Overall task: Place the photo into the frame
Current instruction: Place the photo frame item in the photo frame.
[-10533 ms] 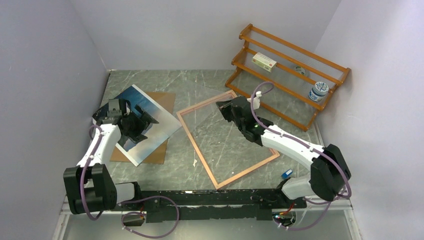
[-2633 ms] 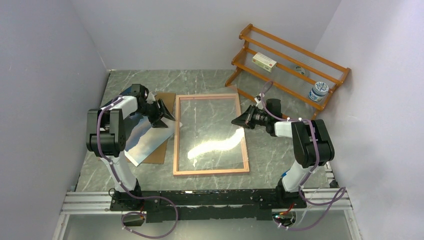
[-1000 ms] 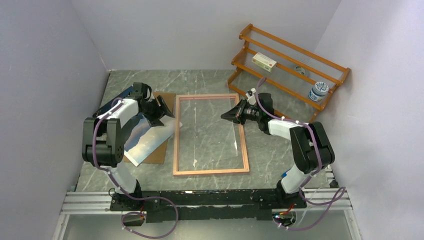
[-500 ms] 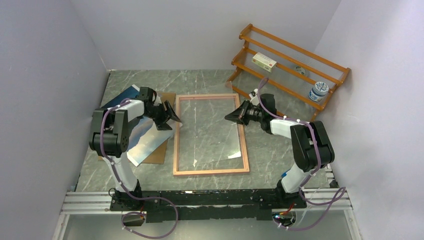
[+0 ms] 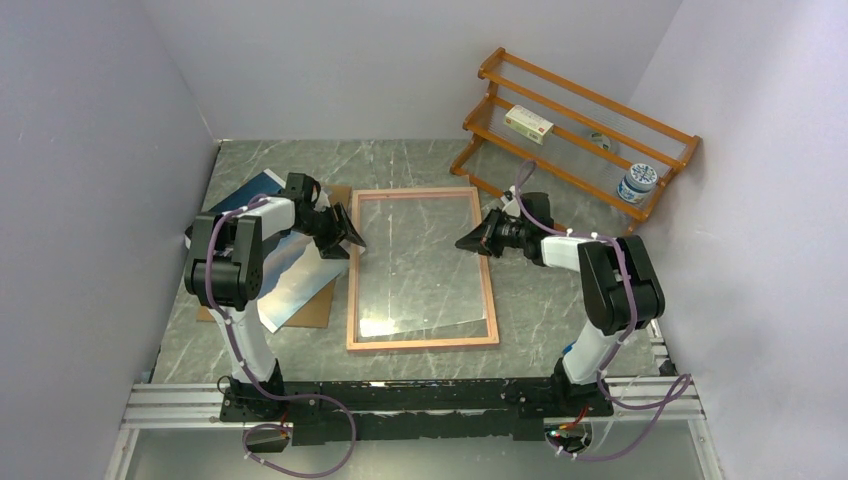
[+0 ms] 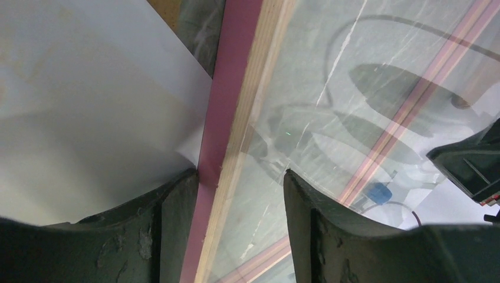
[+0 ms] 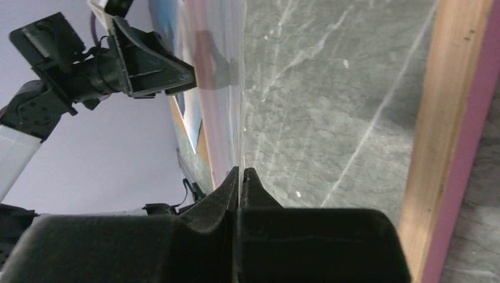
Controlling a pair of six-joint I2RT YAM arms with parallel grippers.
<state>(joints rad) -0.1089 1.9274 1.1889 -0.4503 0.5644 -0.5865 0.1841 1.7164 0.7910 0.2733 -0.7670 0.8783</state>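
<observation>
Frame point(image 5: 420, 342) lies flat on the table point(image 5: 560, 320), its left rail between the parted jaws of the left tool point(image 5: 350, 240). Right tool point(image 5: 465, 243) is pinched tight on the clear sheet point(image 7: 218, 88). Photo point(image 5: 290, 285) lies just left, on the brown board point(image 5: 318, 310).

Bright, even light — glare on the clear sheet point(image 5: 400, 322), left pincer point(image 6: 239, 177) soft.

Our right gripper point(image 7: 240, 172) pinches a clear sheet point(image 7: 224, 100).
We see our two black fingers point(image 7: 206, 203) pressed together on the sheet's thin edge, over the grey table point(image 7: 330, 88). The frame point(image 7: 451, 147), wood and pink, runs down the right. Our left gripper point(image 7: 177, 79) shows top left.
</observation>
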